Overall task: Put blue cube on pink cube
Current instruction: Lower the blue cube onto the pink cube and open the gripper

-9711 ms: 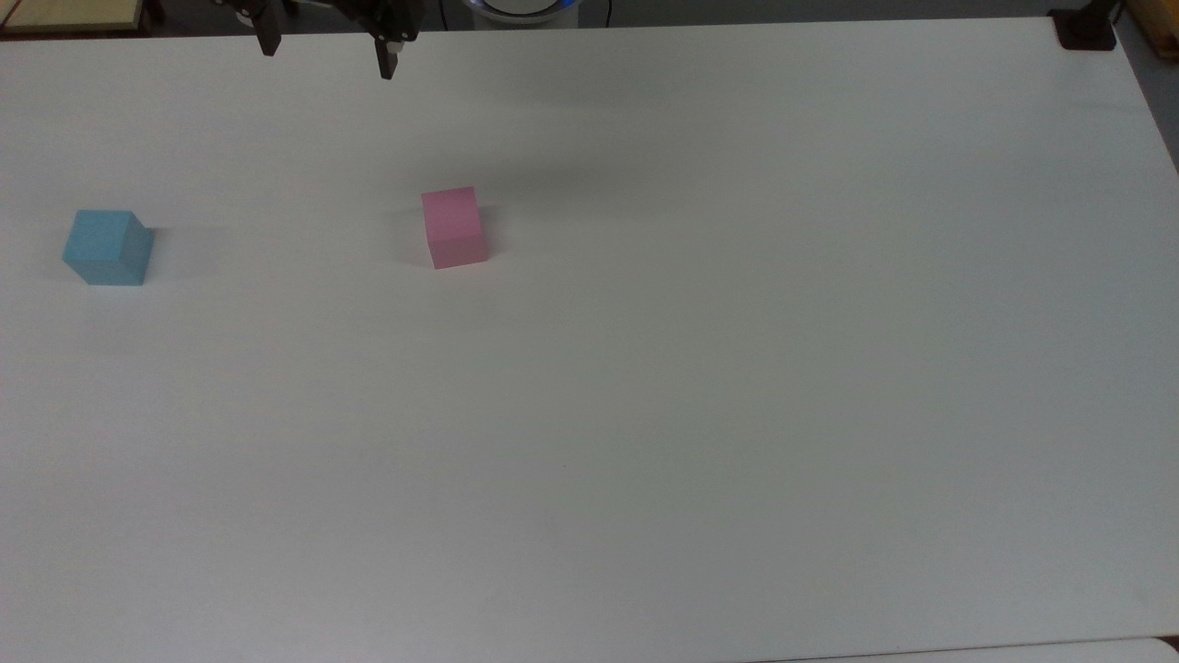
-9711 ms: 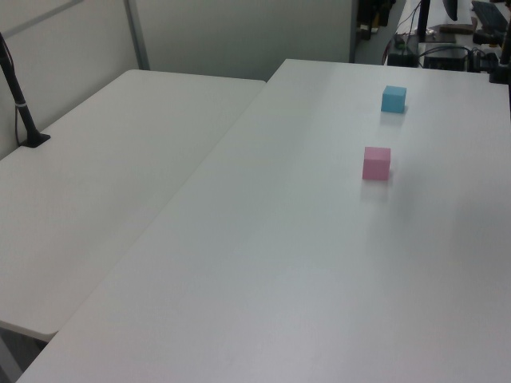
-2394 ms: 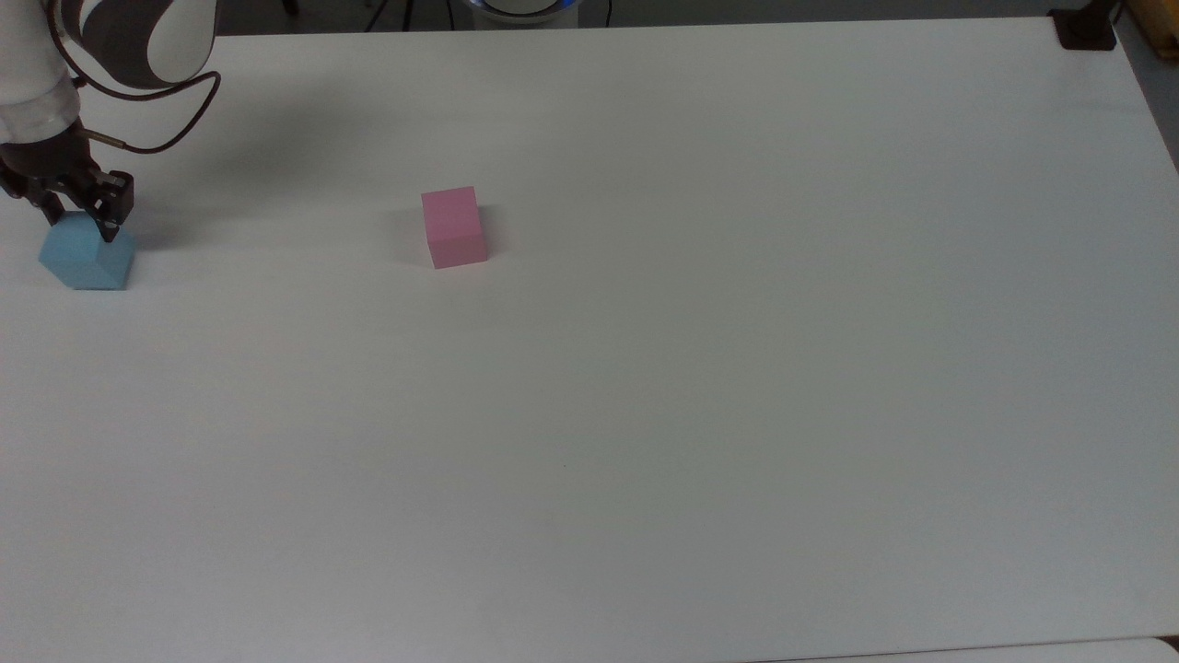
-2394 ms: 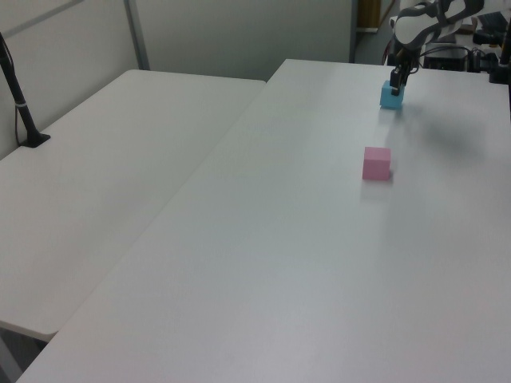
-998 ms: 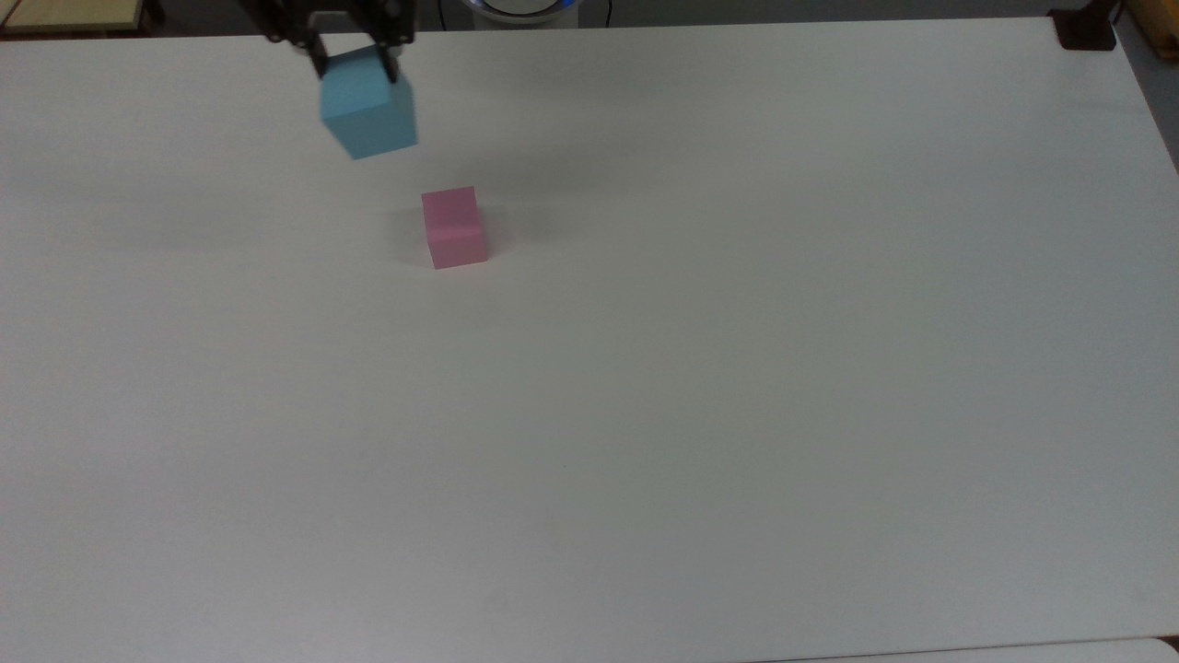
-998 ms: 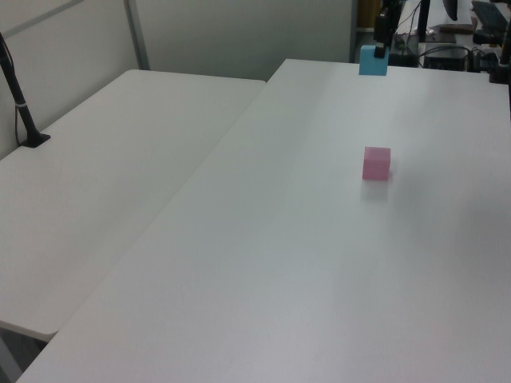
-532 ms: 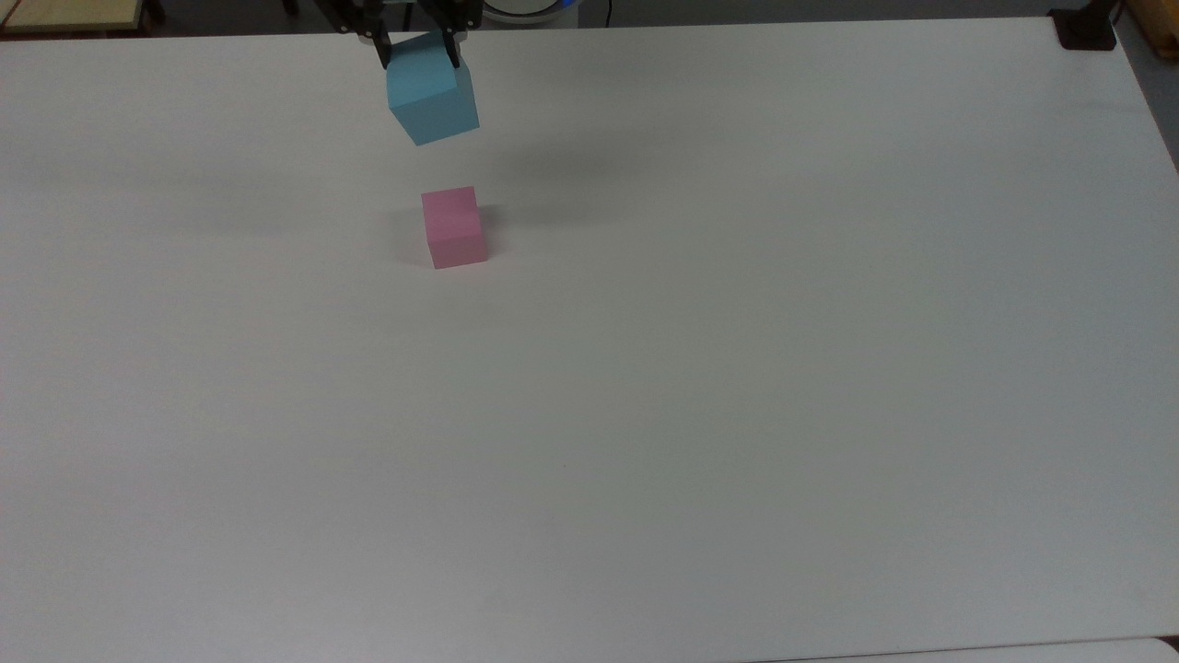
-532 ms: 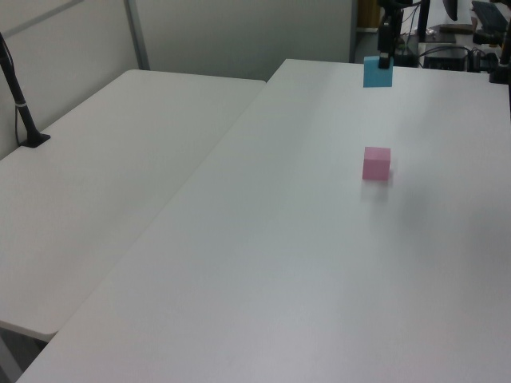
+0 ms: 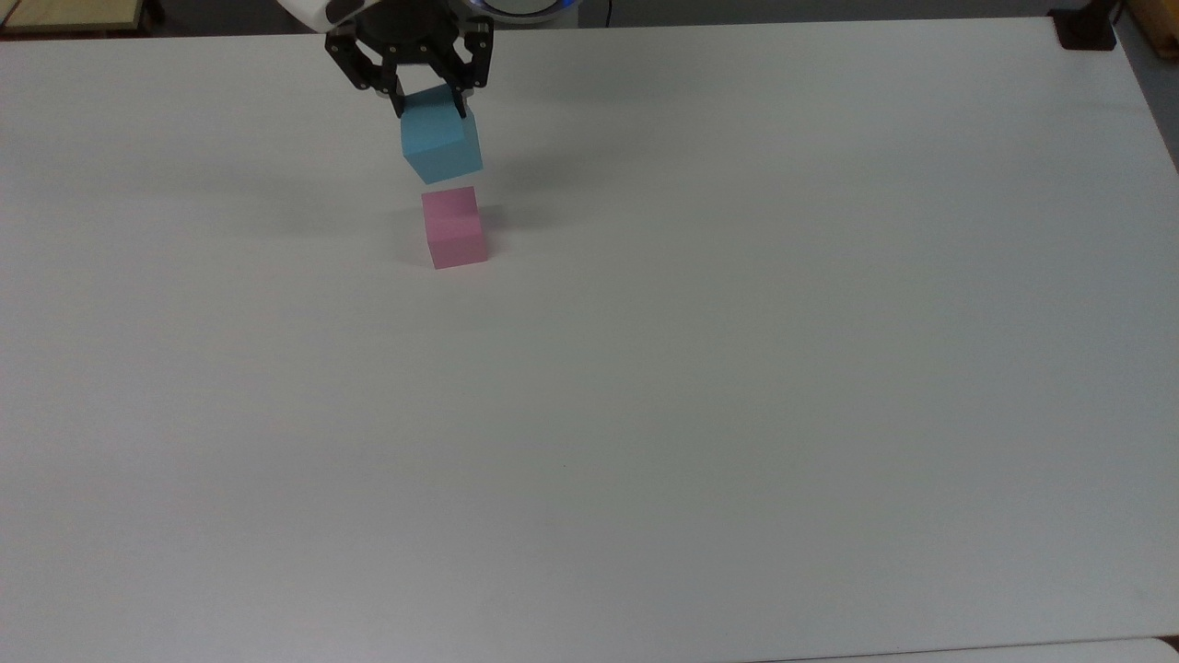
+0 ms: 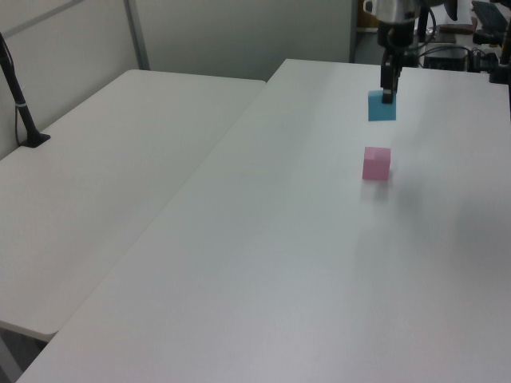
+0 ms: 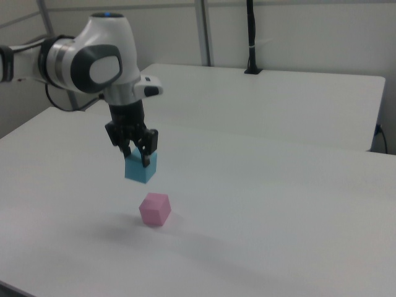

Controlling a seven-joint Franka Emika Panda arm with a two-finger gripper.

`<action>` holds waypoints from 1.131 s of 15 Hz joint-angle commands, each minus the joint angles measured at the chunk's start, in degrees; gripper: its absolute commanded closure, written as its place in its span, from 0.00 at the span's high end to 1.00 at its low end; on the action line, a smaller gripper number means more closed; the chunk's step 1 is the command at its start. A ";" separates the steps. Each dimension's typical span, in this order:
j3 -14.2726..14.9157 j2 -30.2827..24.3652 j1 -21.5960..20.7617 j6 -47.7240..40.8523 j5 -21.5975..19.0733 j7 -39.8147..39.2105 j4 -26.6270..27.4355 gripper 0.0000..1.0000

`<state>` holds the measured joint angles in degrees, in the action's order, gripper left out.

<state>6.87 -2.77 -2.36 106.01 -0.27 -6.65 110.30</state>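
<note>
While the blue cube (image 9: 442, 138) is held clear of the white table (image 9: 737, 368), it is clamped between the fingers of the gripper (image 9: 426, 104); in the right view it is seen in the air just left of the pink cube (image 11: 154, 209) and above it, the two apart; the pink cube is seen resting on the table in the top view's left half, toward the far edge.

In the right view, the gripper (image 11: 137, 156) on the white-and-grey arm (image 11: 93, 59) clamps the blue cube (image 11: 141, 168) in the air above the white table (image 11: 266, 204), with the pink cube (image 11: 154, 209) resting just below, apart from it.
</note>
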 commanded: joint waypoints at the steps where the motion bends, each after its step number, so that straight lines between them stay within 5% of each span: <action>1: -0.10 -1.98 -1.16 5.16 2.99 0.50 7.63 0.46; 17: -0.10 2.06 -1.25 11.86 4.67 3.75 9.31 0.45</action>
<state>6.59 -0.54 -2.75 116.43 3.13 -4.85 118.75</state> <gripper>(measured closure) 0.546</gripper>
